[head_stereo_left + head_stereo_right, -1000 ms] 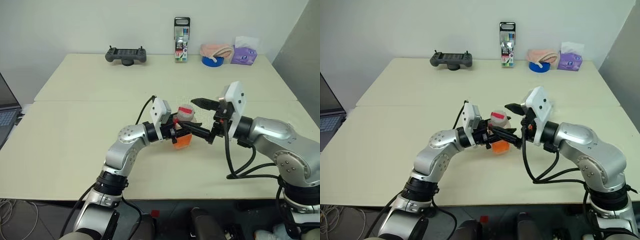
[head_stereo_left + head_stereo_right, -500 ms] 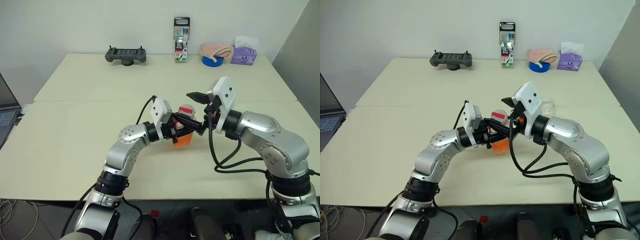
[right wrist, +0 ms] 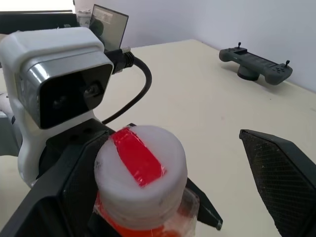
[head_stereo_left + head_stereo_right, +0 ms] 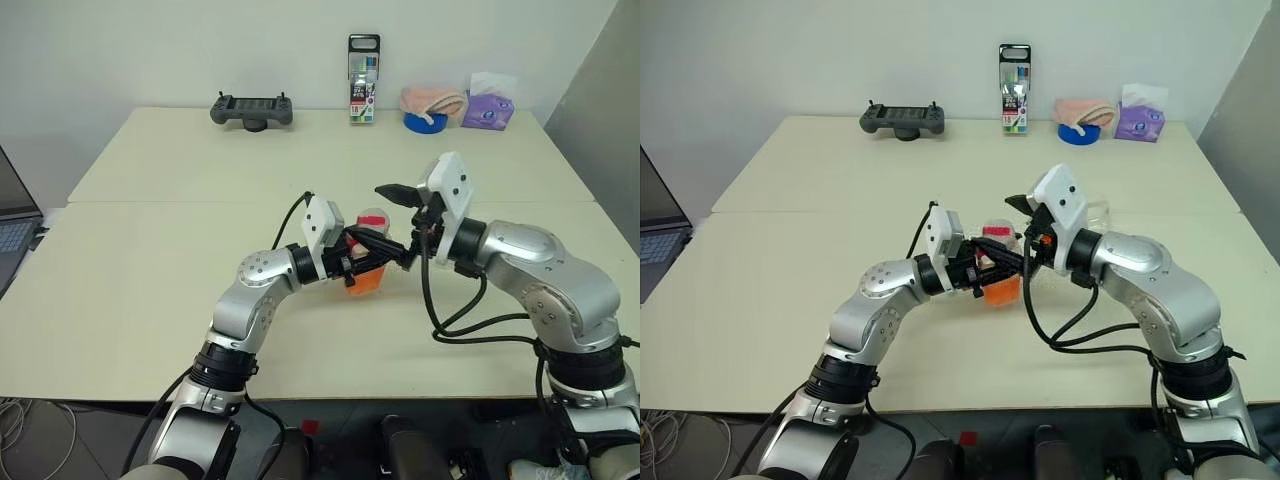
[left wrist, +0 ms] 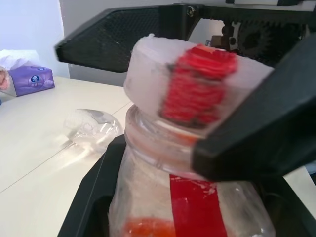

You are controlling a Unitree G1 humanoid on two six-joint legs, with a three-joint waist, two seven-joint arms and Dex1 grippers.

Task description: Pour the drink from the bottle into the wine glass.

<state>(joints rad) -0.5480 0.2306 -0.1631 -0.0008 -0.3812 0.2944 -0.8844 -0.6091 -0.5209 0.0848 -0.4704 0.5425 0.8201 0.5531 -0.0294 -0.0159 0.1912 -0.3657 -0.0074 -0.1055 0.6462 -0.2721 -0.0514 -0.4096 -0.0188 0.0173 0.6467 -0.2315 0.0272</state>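
A: Where do the arms sit?

B: Both reach in over the middle of the worktop (image 4: 150, 300) and meet there. The left forearm runs from the elbow toward the robot's right, its left pincer (image 4: 352, 268) pointing sideways and roughly level. It is clamped on the bottle (image 4: 368, 262), fingers tight around the body below the neck.

A: Is the bottle upright?

B: Yes, cap up. The cap (image 3: 140, 170) looks whitish with a red stripe across it, and a red stripe runs down the clear body. The drink (image 4: 366, 283), an orange-red liquid, sits low in the bottle.

A: And the right arm?

B: It bends in from the robot's right, wrist raised, with the right pincer (image 4: 395, 222) aimed toward the left one. Its fingers stand wide apart, one (image 4: 392, 191) above and beyond the cap, the other lower on the near side, so the cap lies between them. I cannot tell whether either finger touches it.

A: The wine glass?

B: In the left wrist view the wine glass (image 5: 93, 129) shows behind the bottle, on the worktop; whether it stands or lies I cannot tell. In the right eye view it peeks out beside the right wrist.

A: Room to move?

B: Plenty. A controller (image 4: 251, 108), a tall black-topped pack (image 4: 363, 80), a pink cloth (image 4: 433, 101) and a purple tissue pack (image 4: 487, 108) line the far edge, well apart from the arms. A laptop (image 4: 12, 225) shows off the left edge.
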